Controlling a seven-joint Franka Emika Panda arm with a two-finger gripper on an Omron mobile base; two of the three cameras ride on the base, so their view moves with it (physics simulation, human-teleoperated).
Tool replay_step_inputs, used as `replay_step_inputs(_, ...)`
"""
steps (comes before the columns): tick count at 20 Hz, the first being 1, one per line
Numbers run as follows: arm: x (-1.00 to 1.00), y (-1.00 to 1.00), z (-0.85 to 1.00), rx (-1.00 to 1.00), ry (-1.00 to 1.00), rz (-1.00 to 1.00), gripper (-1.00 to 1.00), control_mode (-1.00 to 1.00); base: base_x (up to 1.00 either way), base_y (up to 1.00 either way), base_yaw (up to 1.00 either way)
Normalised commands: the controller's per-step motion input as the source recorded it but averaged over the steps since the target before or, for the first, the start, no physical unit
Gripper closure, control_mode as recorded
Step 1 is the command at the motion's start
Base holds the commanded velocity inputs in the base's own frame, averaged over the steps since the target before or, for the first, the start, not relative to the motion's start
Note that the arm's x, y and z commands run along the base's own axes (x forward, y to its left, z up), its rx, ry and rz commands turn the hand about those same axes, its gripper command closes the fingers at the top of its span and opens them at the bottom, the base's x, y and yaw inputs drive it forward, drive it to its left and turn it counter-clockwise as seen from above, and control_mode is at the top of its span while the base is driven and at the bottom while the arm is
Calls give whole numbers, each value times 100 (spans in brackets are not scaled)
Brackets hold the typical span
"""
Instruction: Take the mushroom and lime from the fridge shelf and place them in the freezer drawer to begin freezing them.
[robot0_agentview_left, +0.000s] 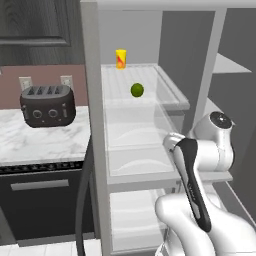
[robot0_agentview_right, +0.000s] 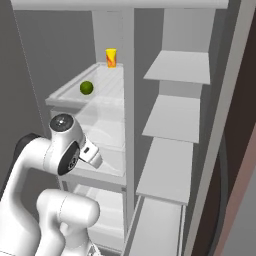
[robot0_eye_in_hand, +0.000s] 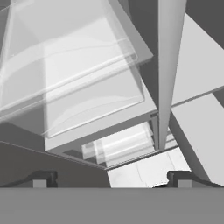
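Tool (robot0_eye_in_hand: 112, 180) fingers stand wide apart, gripping nothing. Lime (robot0_agentview_left: 137, 90) sits upper centre on the fridge shelf (robot0_agentview_left: 170, 92); likely light, firm, smooth, prone to roll, so pinch across its middle.

I count one lime (robot0_agentview_left: 137, 90) and one yellow cup (robot0_agentview_left: 120, 58) on the fridge shelf (robot0_agentview_left: 170, 92), the cup behind the lime. Below that shelf, two clear bins (robot0_agentview_left: 135, 132). Right of it, three narrow grey shelves (robot0_agentview_right: 181, 66). Left of it, one toaster (robot0_agentview_left: 48, 105).
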Motion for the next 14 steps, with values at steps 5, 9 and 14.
replay_step_inputs(5, 4, 1, 78, -3, -18, 15, -100, -100, 0, 0, 0)
replay_step_inputs(9, 39, 4, 94, -10, -20, 13, -100, -100, 0, 0, 0)
replay_step_inputs(14, 30, 15, 76, -12, -17, 7, -100, -100, 0, 0, 0)
